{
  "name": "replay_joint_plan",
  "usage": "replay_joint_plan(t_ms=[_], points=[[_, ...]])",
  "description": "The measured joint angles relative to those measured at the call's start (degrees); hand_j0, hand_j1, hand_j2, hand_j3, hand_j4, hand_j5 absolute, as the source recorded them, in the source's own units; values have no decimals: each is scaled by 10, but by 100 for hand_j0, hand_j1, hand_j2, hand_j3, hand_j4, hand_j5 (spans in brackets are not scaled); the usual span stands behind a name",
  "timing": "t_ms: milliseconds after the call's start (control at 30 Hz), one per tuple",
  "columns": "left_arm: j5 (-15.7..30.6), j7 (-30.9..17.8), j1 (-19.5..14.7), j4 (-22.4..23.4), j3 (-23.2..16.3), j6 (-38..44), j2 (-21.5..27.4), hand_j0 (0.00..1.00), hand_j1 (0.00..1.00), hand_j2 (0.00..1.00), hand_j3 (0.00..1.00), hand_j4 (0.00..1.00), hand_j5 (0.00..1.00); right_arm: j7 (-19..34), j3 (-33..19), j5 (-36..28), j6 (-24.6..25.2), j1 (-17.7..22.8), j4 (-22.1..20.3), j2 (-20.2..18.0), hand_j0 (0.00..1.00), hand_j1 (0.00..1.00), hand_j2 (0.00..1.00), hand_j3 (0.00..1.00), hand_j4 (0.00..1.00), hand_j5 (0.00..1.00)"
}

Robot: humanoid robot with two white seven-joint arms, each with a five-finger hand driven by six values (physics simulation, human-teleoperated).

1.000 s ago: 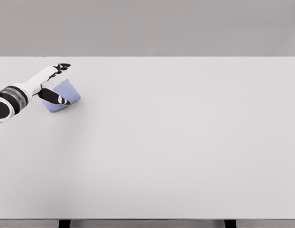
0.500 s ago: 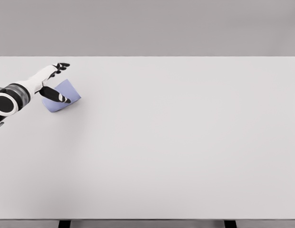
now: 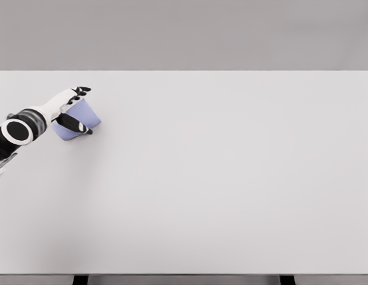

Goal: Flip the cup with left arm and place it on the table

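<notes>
A light blue cup [image 3: 87, 115] lies tilted on its side on the white table [image 3: 219, 178], at the far left. My left hand [image 3: 79, 108] comes in from the left edge and is wrapped round the cup. Its fingers [image 3: 81, 91] lie over the cup's far side, and its thumb [image 3: 76, 124] crosses the near side. The palm hides the cup's left end. The cup still rests on the table. My right arm is out of view.
The table's left edge runs close by the forearm [image 3: 21, 129]. The far edge of the table lies a little beyond the hand.
The left hand has slid right and down onto the cup. Its fingers have dropped from above the cup onto the far side, and the thumb has pressed in. The cup has stayed put.
</notes>
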Motion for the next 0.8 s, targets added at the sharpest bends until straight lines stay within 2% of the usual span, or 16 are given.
replay_joint_plan(t_ms=[33, 67, 133, 200, 567, 700, 800], points=[[0, 0, 0, 3, 0, 0, -2, 99, 99, 99, 99, 99, 99, 0, 0, 0, 0, 0, 0, 0, 100, 100, 100, 100, 100, 100], [0, 0, 0, 6, 0, 0, -3, 91, 91, 91, 91, 91, 91, 0, 0, 0, 0, 0, 0, 0, 100, 100, 100, 100, 100, 100], [-1, -1, 0, 9, -1, 0, -5, 82, 82, 82, 82, 82, 82, 0, 0, 0, 0, 1, 0, 0, 100, 100, 100, 100, 100, 100], [0, -1, 0, 10, -1, 0, -6, 76, 76, 76, 76, 76, 76, 0, 0, 0, 0, 0, 0, 0, 100, 100, 100, 100, 100, 100], [2, 1, 3, 9, -8, -6, -7, 68, 68, 68, 68, 68, 68, 0, 0, 0, 0, 0, 0, 0, 100, 100, 100, 100, 100, 100], [6, 3, 4, 4, -4, -82, -2, 60, 60, 60, 60, 60, 60, 0, 0, 0, 0, 0, 0, 0, 100, 100, 100, 100, 100, 100], [8, 6, 11, 3, 5, -147, 0, 60, 60, 60, 60, 60, 60, 0, 0, 0, 0, 0, 0, 0, 100, 100, 100, 100, 100, 100]])
